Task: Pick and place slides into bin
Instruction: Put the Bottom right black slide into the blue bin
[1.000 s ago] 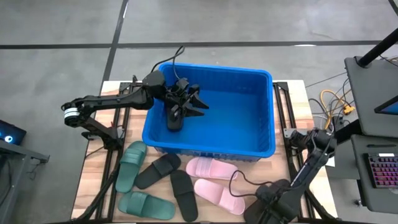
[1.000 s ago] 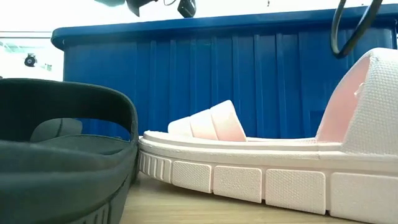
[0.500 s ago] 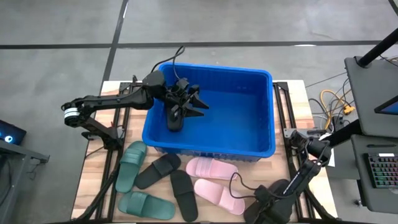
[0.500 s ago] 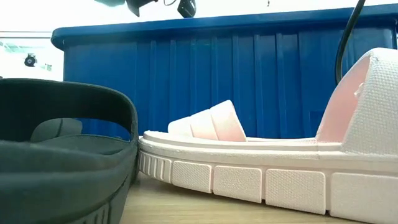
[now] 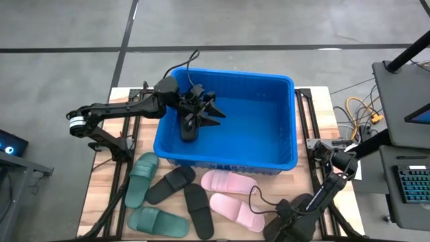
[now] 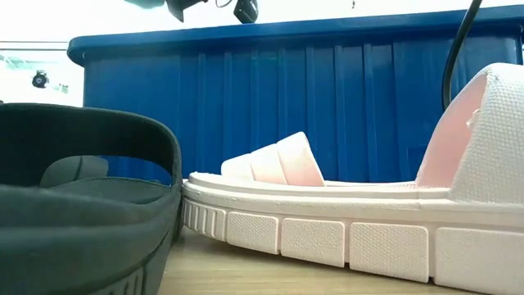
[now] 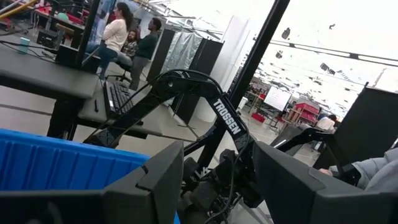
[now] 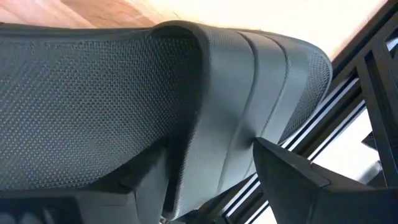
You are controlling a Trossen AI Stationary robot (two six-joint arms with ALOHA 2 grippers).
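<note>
The blue bin (image 5: 269, 158) stands at the table's far middle. One black slide (image 5: 189, 128) lies in its left part, under my left arm. My left gripper (image 5: 213, 107) hovers open over the bin, with nothing between its fingers (image 7: 155, 186). Two green slides (image 5: 141, 178), two black slides (image 5: 171, 183) and two pink slides (image 5: 228, 181) lie on the table in front of the bin. My right gripper (image 5: 293, 225) points down at the near right corner. It is open astride the strap (image 8: 205, 112) of another black slide. My right gripper comes at the black slide from above, slanting. One finger (image 8: 93, 202) stands at the strap's dotted inner side and the other (image 8: 305, 180) at its ribbed outer side, across the strap's edge (image 8: 186, 143). Whether either finger touches the strap cannot be told. The slide lies on the table.
In the low view a pink slide (image 6: 327, 221) and a black slide (image 6: 82, 205) lie close in front of the bin's wall (image 6: 327, 98). Metal rails (image 5: 306, 134) run along the table's sides. A keyboard and cables (image 5: 363, 111) lie to the right.
My right gripper has sunk toward the table at the near right corner and tipped further downward. Its cable has swung aside in the low view. My left arm has kept still over the bin.
</note>
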